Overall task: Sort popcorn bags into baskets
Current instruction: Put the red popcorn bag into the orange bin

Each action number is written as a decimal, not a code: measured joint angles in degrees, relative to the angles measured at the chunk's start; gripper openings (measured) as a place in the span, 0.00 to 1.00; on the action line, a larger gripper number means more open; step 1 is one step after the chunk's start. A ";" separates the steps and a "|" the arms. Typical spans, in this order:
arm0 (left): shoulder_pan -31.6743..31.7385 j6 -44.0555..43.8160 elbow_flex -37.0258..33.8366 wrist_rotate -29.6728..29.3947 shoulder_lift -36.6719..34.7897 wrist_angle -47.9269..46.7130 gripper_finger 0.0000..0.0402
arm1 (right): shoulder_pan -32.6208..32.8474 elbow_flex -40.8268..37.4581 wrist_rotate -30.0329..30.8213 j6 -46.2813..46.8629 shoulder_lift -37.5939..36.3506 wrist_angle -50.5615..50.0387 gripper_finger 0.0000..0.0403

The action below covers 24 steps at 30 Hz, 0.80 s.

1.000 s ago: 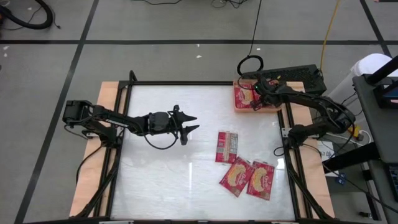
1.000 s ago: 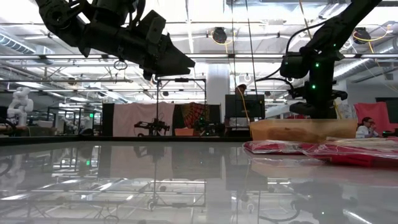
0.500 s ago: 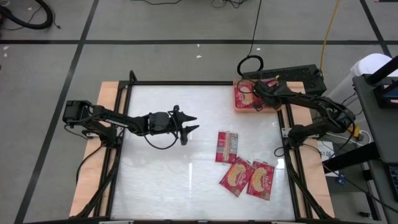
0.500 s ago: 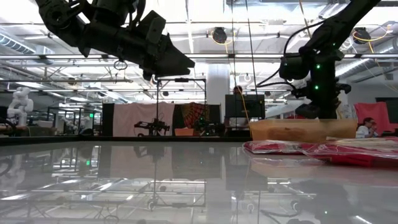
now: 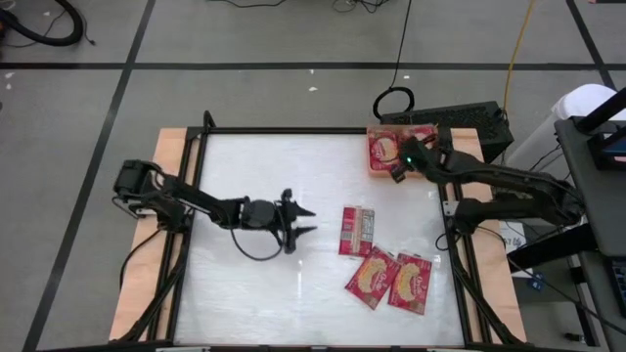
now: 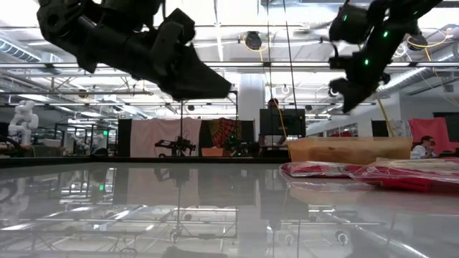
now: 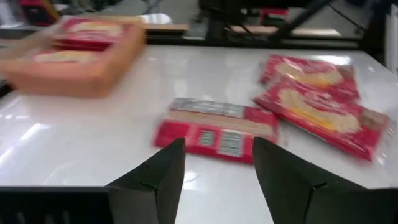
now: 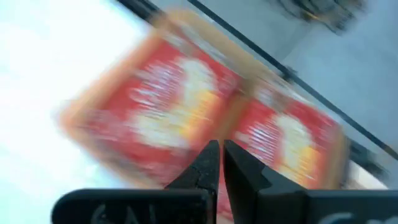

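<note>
Hovering open left claw (image 5: 305,221) faces 3 bags (image 5: 357,230).

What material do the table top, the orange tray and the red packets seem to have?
Table top: glossy white, probably laminate or glass; the low view shows mirror reflections.
Orange tray: matte, possibly plastic or foam; no glare on its walls.
Red packets: thin printed film, likely plastic; slightly crinkled with a soft sheen.

High view: overhead, straight down, covers whole table (image 5: 254,284) and 2 arms. Low view: tabletop height, level across glossy surface into room behind. Left wrist view: close, facing 3 loose popcorn bags (image 7: 217,129) and orange tray (image 7: 81,78). Right wrist view: very close above same tray. All 4 share tray.
</note>
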 joint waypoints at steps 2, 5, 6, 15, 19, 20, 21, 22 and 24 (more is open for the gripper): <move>-1.73 1.12 2.30 0.02 3.38 0.40 0.51 | 3.16 -0.50 -0.92 -0.06 -2.08 1.23 0.03; -4.11 3.80 7.46 -0.44 9.20 -0.83 0.61 | 7.86 -1.82 -0.88 -0.33 -4.62 2.48 0.03; -4.75 4.43 9.18 -0.56 11.13 -1.90 0.64 | 9.37 -2.49 -0.88 -0.44 -5.38 3.09 0.03; -7.32 9.24 23.01 -0.96 25.38 -9.15 0.79 | 19.64 -11.37 -0.90 0.53 -10.91 13.28 0.03; -6.67 10.45 26.37 -1.00 29.45 -9.57 0.73 | 23.20 -14.63 -1.03 -1.63 -11.53 19.75 0.03; -6.48 10.80 27.02 -1.03 30.17 -9.62 0.72 | 23.89 -15.24 -1.03 -2.47 -11.52 21.35 0.03; -6.24 11.30 27.59 -1.03 30.81 -9.63 0.70 | 24.55 -15.88 -1.01 -3.31 -11.51 22.89 0.03; -6.01 11.47 28.11 -1.03 31.41 -9.57 0.68 | 25.09 -16.63 -1.03 -4.07 -11.51 24.46 0.03; -5.50 12.26 28.86 -0.79 32.30 -9.40 0.64 | 26.00 -17.90 -1.03 -5.49 -11.51 28.14 0.03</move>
